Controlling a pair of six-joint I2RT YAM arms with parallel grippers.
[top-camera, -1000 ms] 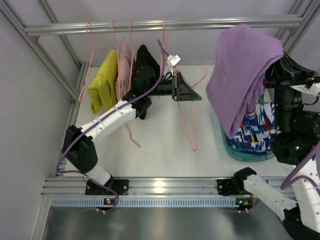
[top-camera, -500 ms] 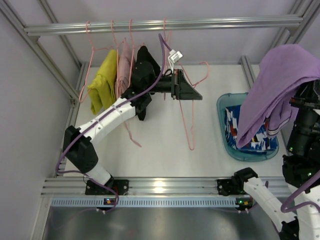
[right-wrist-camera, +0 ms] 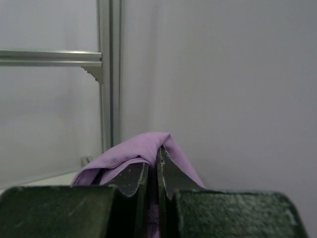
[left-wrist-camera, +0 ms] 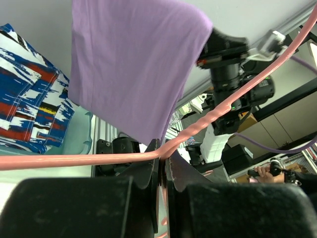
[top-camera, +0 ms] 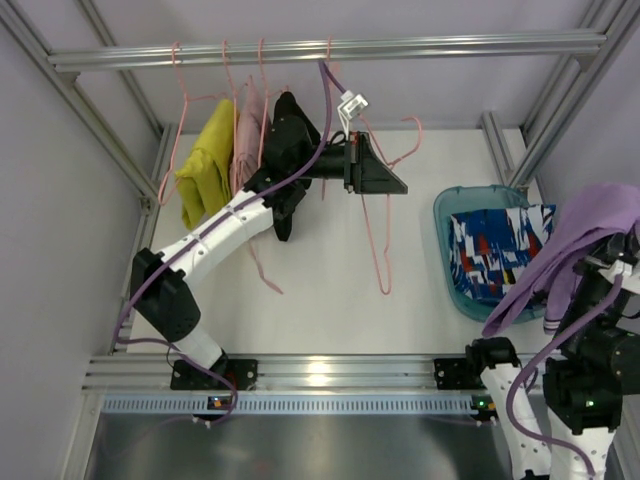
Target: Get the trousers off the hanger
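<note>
Apparently the purple trousers [top-camera: 595, 235] hang clear of the pink hanger [left-wrist-camera: 74, 160] and well apart from it. They drape from the right fingers [right-wrist-camera: 161, 167], which are clamped on a fold of the cloth. The left fingers [left-wrist-camera: 157, 161] are pinched on the hanger's wire (bare, as far as these views show). What remains, I judge, is to swing the trousers over the blue basket [top-camera: 445, 260] and only then let go. The lift should be high enough that the trailing hem clears the rim. The right arm is folded back at the near right corner with its wrist raised. The left arm stretches across the worktop [top-camera: 320, 300] toward the rail [top-camera: 330, 49], its fingers pointing right.
</note>
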